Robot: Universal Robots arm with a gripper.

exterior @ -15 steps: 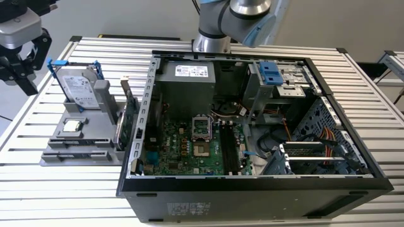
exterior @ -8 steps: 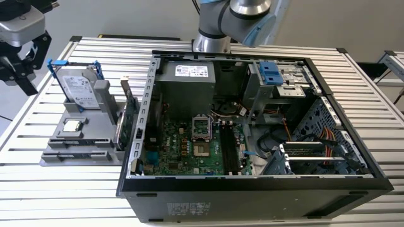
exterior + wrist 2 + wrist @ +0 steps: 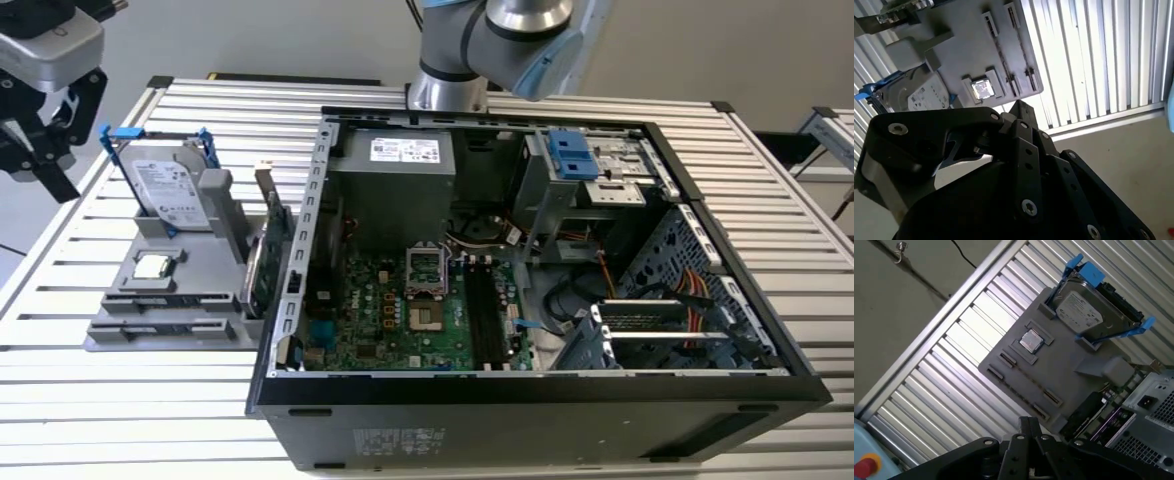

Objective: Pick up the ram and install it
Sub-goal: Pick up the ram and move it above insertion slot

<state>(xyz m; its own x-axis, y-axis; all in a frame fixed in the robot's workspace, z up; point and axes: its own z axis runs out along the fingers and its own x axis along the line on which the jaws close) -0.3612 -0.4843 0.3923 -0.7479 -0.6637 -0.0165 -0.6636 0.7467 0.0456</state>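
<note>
Hand: your hand [image 3: 54, 140] hangs high off the exterior view's left end of the counter [image 3: 134, 400]. Its fingers are together. Nothing shows in its grip.
Ram: look for the thin dark strip [image 3: 1026, 380] seen edge-on between the paired end slots of the grey holder [image 3: 1064, 367]. It is too slim to confirm more than that.
Ram to hand: they are well apart. The ram lies below the hand and towards the case, with the holder's bare edge between them.
Holder: it seems built to keep the ram standing, so you would have a long top edge to close on from above.
Hard drive: the hard drive [image 3: 171, 190] stands upright in its blue frame at the holder's far end, clear of the ram's slots.
Processor chip: the processor chip [image 3: 154, 265] lies flat in its pocket, just beside the ram slots.
Case: the case [image 3: 534, 420] lies on its side with the panel off. The motherboard [image 3: 387, 310] faces up, probably so the memory slots [image 3: 487, 315] can take a straight downward push.
</note>
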